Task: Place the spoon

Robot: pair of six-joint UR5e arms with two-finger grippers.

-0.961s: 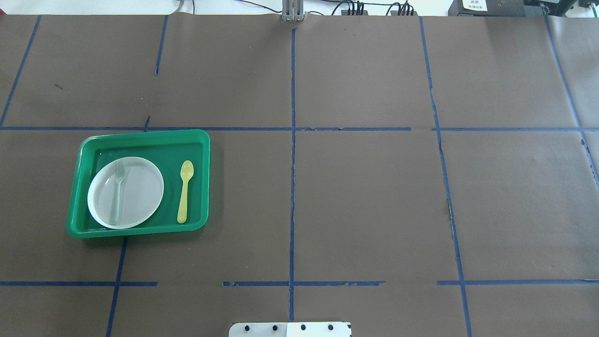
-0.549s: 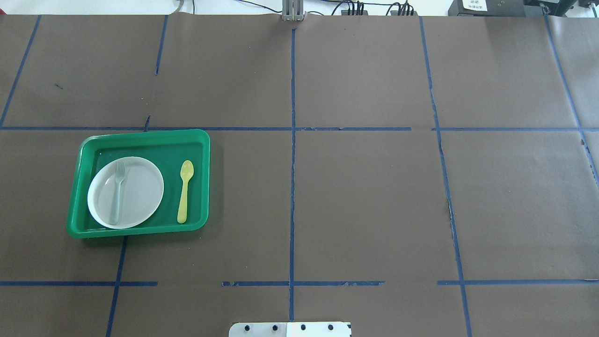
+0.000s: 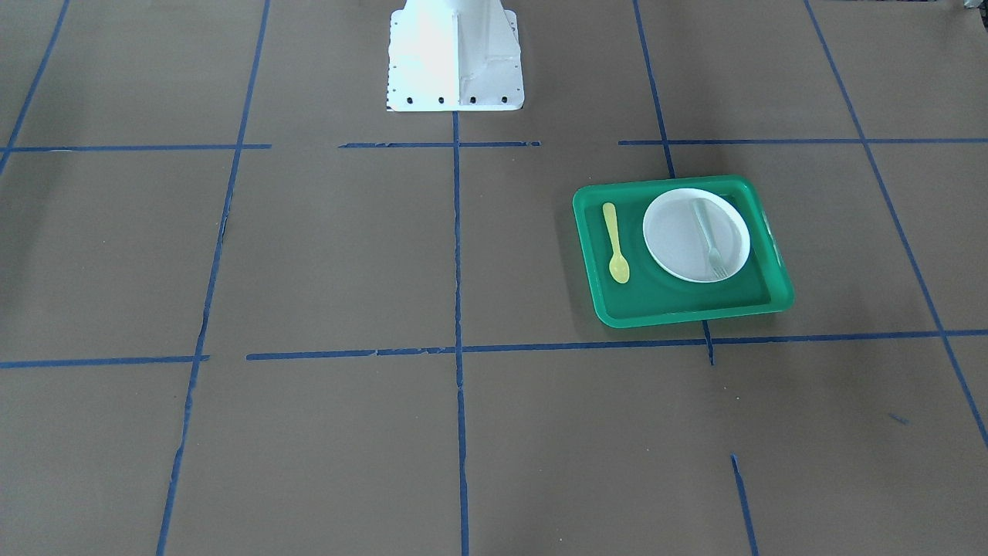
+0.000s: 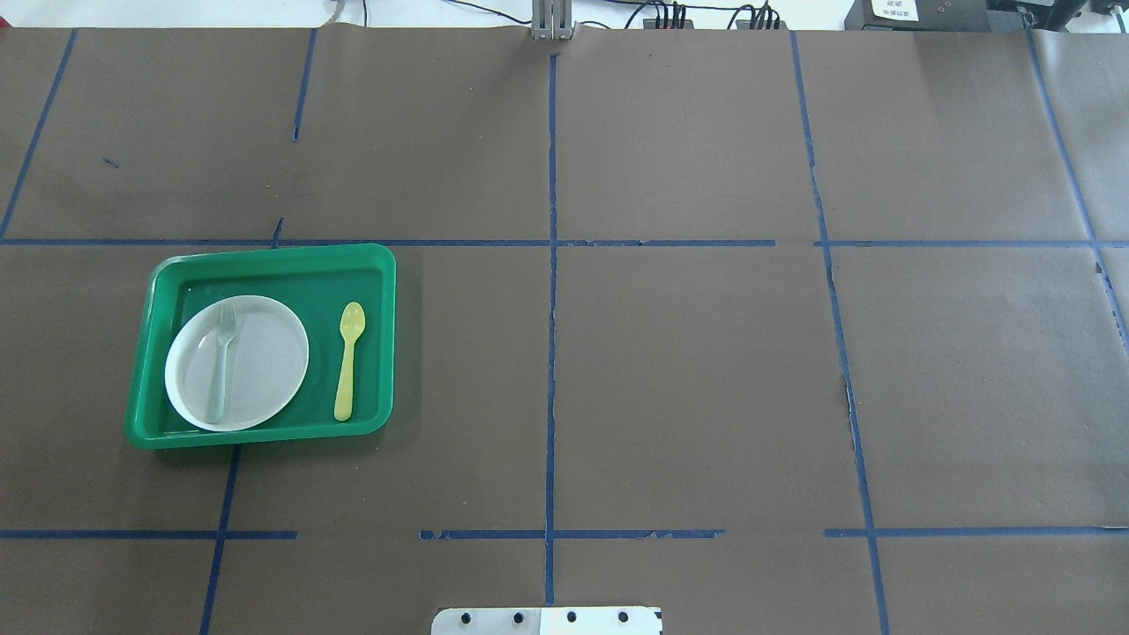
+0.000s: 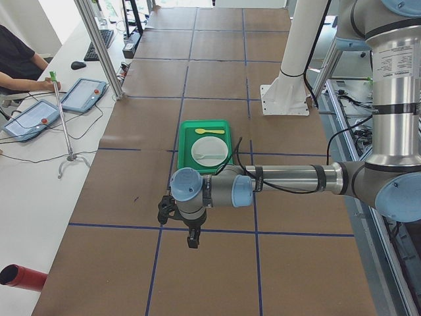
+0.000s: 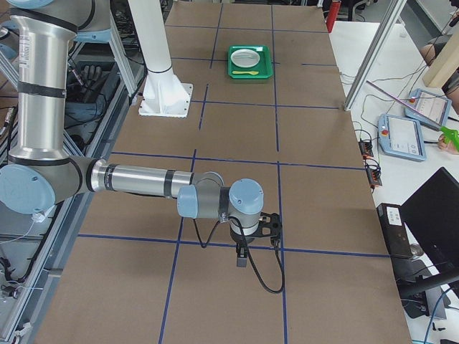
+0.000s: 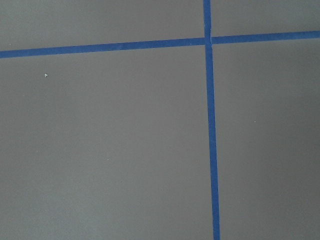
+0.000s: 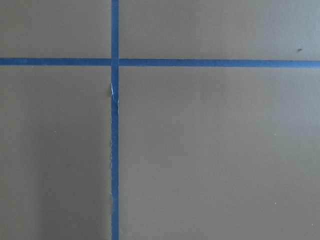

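The pale yellow spoon (image 4: 349,361) lies flat in the green tray (image 4: 265,258), to the right of the white plate (image 4: 265,370), bowl end away from the robot. It also shows in the front-facing view (image 3: 615,242) and small in the side views (image 5: 210,131) (image 6: 245,72). A grey-green fork (image 4: 221,360) lies on the plate. My left gripper (image 5: 191,241) hangs over bare table, well away from the tray. My right gripper (image 6: 242,259) hangs over the far other end. Each shows only in a side view, so I cannot tell whether it is open or shut.
Brown paper with blue tape lines covers the table (image 4: 688,370). The white post stands at the table's robot side. Tablets (image 5: 85,95) and cables lie on a side bench, where an operator (image 5: 20,62) sits.
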